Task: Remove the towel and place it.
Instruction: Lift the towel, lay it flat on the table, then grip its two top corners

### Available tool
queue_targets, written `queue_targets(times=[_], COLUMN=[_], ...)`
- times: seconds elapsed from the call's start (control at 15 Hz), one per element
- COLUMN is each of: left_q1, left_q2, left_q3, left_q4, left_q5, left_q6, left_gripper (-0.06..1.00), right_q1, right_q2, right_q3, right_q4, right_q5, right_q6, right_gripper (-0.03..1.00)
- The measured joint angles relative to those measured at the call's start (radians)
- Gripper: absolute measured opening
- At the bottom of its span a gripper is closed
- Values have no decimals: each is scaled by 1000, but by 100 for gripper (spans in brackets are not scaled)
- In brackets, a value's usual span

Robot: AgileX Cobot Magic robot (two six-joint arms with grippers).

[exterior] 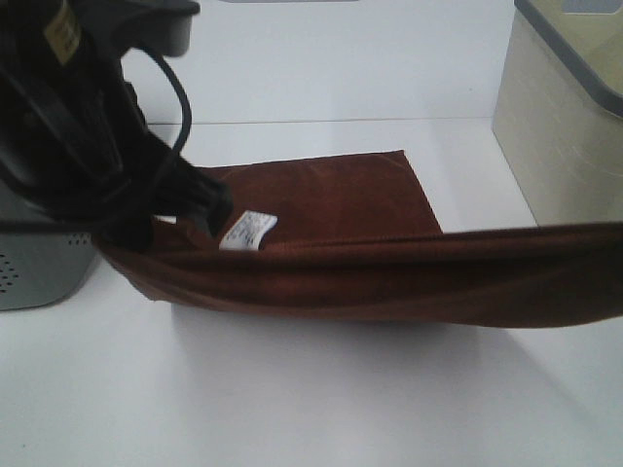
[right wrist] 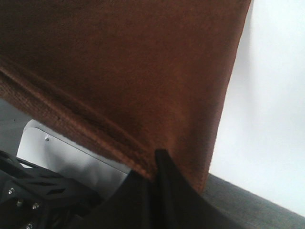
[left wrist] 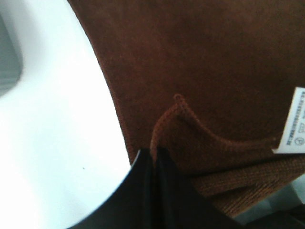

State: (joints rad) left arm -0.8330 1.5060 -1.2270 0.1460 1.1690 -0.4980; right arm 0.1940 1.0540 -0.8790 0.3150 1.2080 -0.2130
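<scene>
The maroon towel [exterior: 341, 224] is held up by its near edge and stretched across the exterior high view, while its far part lies on the white table [exterior: 292, 389]. A white label [exterior: 247, 232] hangs near its left end. My left gripper [exterior: 200, 209] is shut on the towel's left corner. The left wrist view shows its fingertips [left wrist: 153, 155] pinching the hemmed edge of the towel [left wrist: 200, 71]. My right gripper is out of the exterior high view at the right. In the right wrist view it [right wrist: 155, 160] is shut on the other corner of the towel [right wrist: 119, 71].
A grey basket [exterior: 39, 263] stands at the left edge behind my left arm. A beige box with a grey rim [exterior: 565, 117] stands at the back right. The white table extends in front of the towel.
</scene>
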Motion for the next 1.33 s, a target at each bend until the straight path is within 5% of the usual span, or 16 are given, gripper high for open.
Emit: queue_targets(times=[0.4, 1.07, 1.2, 1.33], left_q1=[-141, -196, -196, -196], left_q2=[-3, -8, -8, -8], left_q3=[164, 242, 246, 249], left_q4=[-111, -191, -212, -232], left_q5=[-7, -1, 28, 37], left_q6=[-51, -55, -45, -28], left_gripper=[0, 2, 24, 61], right_q1=[0, 0, 0, -2], right_q2=[-162, -189, -189, -189], right_q3=[250, 346, 346, 346], right_q4=[15, 79, 70, 70], right_q5=[5, 11, 11, 11], right_q6=[42, 43, 43, 43], right_gripper=[0, 2, 18, 46])
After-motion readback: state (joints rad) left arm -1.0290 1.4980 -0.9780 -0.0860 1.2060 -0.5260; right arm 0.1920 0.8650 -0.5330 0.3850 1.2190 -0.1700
